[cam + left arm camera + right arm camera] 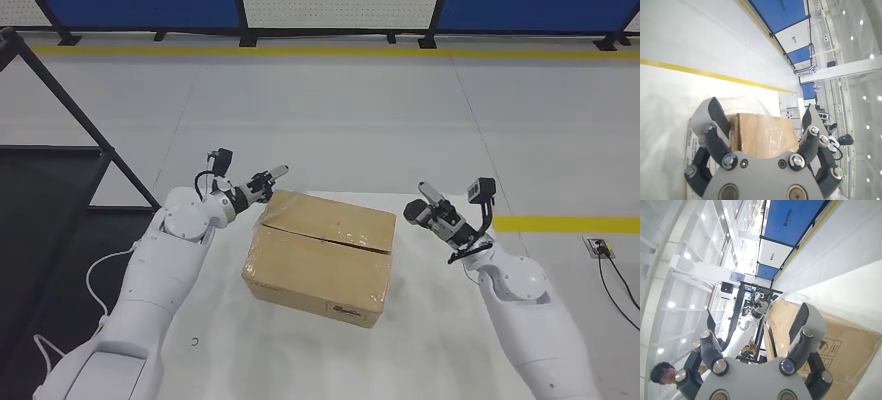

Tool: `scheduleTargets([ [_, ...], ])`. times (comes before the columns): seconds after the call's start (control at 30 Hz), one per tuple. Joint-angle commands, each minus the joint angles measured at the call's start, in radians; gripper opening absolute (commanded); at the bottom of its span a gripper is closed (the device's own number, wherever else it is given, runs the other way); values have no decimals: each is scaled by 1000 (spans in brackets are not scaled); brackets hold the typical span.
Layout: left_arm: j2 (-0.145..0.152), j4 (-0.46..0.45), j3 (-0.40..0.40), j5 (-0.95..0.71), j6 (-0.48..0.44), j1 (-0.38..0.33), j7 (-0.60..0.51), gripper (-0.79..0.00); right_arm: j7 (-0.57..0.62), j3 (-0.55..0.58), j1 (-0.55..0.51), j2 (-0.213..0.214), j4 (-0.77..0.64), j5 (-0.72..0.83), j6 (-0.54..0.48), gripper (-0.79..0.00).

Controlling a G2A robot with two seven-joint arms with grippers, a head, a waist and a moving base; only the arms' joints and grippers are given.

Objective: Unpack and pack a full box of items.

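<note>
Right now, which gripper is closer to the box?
The left gripper, at the far corner of the box; the right gripper stands off its side.

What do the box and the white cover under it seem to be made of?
Box: brown cardboard, matte, likely corrugated, judging by its thick folded flaps and raw edges. Clear film on its top looks like glossy plastic tape or wrap; it wrinkles and reflects light. White cover: thin plastic or cloth, slightly creased; which one is unclear.

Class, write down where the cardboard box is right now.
In the top view, the cardboard box sits centred on the table, between the left gripper by its far corner and the right gripper.
</note>
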Motion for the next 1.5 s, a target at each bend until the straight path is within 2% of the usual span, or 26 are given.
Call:
scheduleTargets([
  [0.0,6,-18,-11,-13,-8,16,2,0,-26,-17,33,-5,33,-15,18,0],
  [0.2,28,-114,-44,-31,-12,81,-10,0,-59,-66,136,-26,175,-14,36,0],
  [0.43,60,-302,-87,-24,38,201,-23,0,-134,-165,236,-63,309,-87,32,0],
  [0.53,75,-395,-111,-22,69,259,-33,0,-81,-202,273,-80,370,-80,20,0],
  [0.7,98,-553,-151,-9,120,361,-46,0,89,-244,317,-99,448,-55,-16,0],
  [0.83,117,-656,-207,7,156,420,-15,0,209,-262,340,-104,486,-58,-40,0],
  [1.07,138,-729,-277,-27,188,438,-30,0,250,-259,343,-107,506,-43,-93,0],
  [1.23,145,-741,-297,-64,198,429,-71,0,188,-213,313,-104,473,45,-141,0],
  [1.33,151,-734,-304,-122,211,419,-166,0,193,-185,283,-101,423,111,-125,0],
  [1.47,160,-724,-297,-153,252,382,-328,0,183,-190,256,-97,348,74,-86,0],
])
